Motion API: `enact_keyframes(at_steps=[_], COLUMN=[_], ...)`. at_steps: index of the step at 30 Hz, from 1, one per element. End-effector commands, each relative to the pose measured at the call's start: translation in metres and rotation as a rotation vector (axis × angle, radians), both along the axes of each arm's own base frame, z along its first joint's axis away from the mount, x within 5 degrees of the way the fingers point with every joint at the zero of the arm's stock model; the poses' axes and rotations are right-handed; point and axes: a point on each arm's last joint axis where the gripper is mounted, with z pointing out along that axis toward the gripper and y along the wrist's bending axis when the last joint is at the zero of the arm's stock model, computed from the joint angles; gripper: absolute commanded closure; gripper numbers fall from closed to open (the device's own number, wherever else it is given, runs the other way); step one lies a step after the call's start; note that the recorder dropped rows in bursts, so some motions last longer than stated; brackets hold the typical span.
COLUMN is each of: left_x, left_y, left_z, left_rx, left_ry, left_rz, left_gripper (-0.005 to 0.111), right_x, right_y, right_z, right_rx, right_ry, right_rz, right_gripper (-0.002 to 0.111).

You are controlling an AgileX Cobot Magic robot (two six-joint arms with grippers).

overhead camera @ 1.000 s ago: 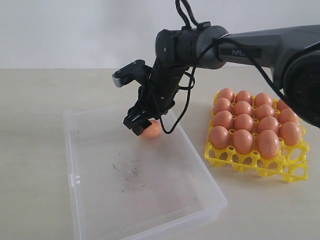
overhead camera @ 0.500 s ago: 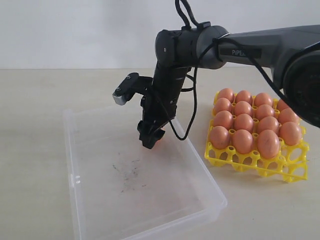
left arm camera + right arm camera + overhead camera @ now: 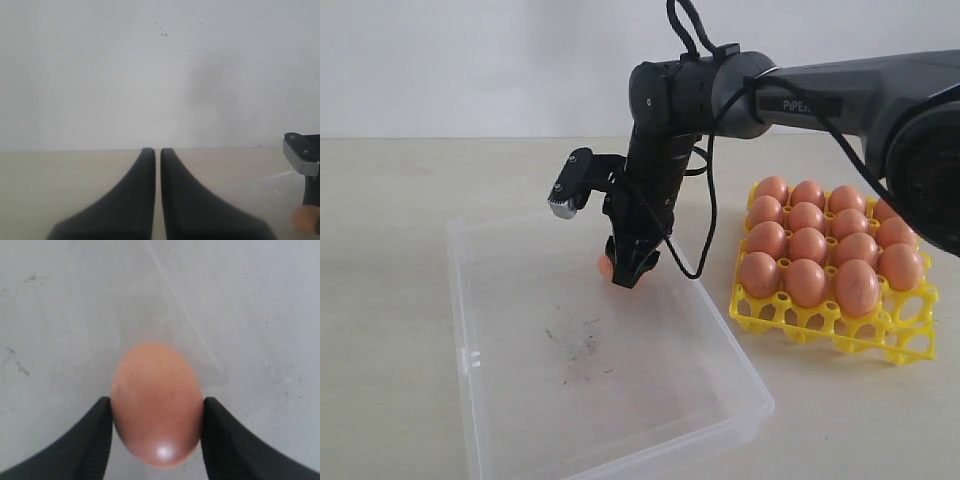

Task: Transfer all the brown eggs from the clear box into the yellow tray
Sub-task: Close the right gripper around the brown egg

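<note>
Brown egg (image 3: 156, 402) lies inside the clear box (image 3: 520, 400) near its far wall, pinched on both sides by the right gripper (image 3: 629, 272). More eggs (image 3: 807, 282) sit in the yellow tray (image 3: 820, 322) beside the box. The left gripper (image 3: 156, 156) has its jaws pressed together, holding nothing.

Egg (image 3: 156, 390): orange-brown, plain, white glare spot. R gripper (image 3: 156, 407) & L gripper (image 3: 157, 152): black. Box (image 3: 520, 420): clear, milky rim; dark scuffs on floor at 7 o'clock of egg. Tray (image 3: 880, 335), 3 o'clock of box: bright yellow. Eggs (image 3: 808, 245) in it: same orange-brown, faint speckles. Arm (image 3: 860, 95): dark grey, white lettering. Cam (image 3: 568, 190) on arm: black w/ silver face. Table (image 3: 390, 180): beige. Wall (image 3: 470, 60): white.
</note>
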Motion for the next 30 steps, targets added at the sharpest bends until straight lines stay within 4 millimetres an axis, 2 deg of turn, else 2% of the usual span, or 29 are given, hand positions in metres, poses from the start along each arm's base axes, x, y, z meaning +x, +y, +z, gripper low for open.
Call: enact_keyframes(at_steps=[1, 8, 16, 19, 25, 27, 28, 30], left_x=[0.000, 0.000, 0.000, 0.000, 0.000, 0.000, 0.000, 0.000], left_y=[0.000, 0.000, 0.000, 0.000, 0.000, 0.000, 0.000, 0.000], left_z=[0.002, 0.002, 0.002, 0.002, 0.002, 0.002, 0.002, 0.002], left_rx=[-0.001, -0.001, -0.001, -0.001, -0.001, -0.001, -0.001, -0.001], left_ry=[-0.013, -0.013, -0.013, -0.013, -0.013, -0.013, -0.013, -0.013], left_rz=[0.002, 0.002, 0.002, 0.002, 0.002, 0.002, 0.002, 0.002], left_gripper=[0.103, 0.103, 0.103, 0.103, 0.103, 0.103, 0.103, 0.103], right_x=[-0.002, -0.010, -0.018, -0.022, -0.018, -0.017, -0.017, -0.017], right_y=[0.010, 0.020, 0.039, 0.044, 0.042, 0.041, 0.040, 0.040], right_z=[0.003, 0.001, -0.020, -0.021, -0.020, -0.020, -0.020, -0.021], right_rx=[0.036, 0.024, -0.028, -0.047, -0.052, -0.061, -0.065, -0.054], right_ry=[-0.032, -0.050, -0.115, -0.139, -0.144, -0.147, -0.142, -0.137], right_rz=[0.005, 0.099, 0.230, 0.261, 0.099, 0.041, 0.018, -0.031], right_gripper=[0.083, 0.055, 0.054, 0.054, 0.054, 0.059, 0.068, 0.096])
